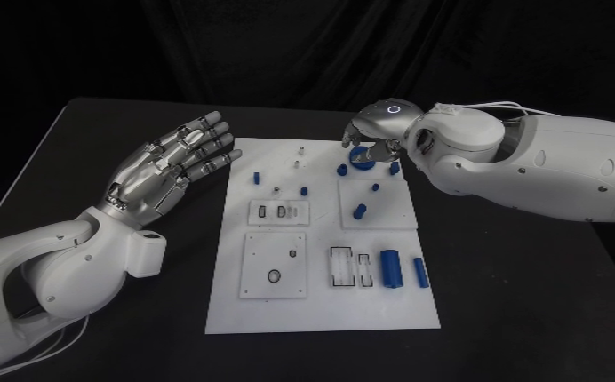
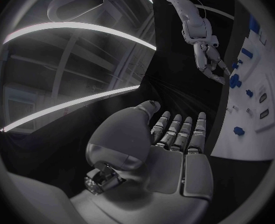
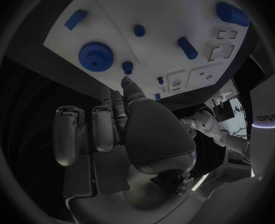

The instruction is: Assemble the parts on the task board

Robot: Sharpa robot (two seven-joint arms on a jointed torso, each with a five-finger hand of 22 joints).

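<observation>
Black table [image 1: 115, 133], white task board [image 1: 321, 311], right hand [image 1: 374, 138] over blue gear [image 1: 360, 158]

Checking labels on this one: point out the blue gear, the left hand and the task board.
blue gear [image 3: 95, 56], right wrist view, toothed disc's face.
left hand [image 1: 173, 164], head view, palm middle.
task board [image 1: 321, 315], head view, bare near edge.

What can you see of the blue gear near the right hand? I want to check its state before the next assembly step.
The blue gear is a round, toothed wheel with a raised hub at its middle, plastic by its look. It lies flat on the white task board, near the board's far edge. In the head view the right hand hovers over it and partly covers it. In the right wrist view its whole face shows and no fingers close on it; whether a fingertip touches it cannot be told.
</observation>
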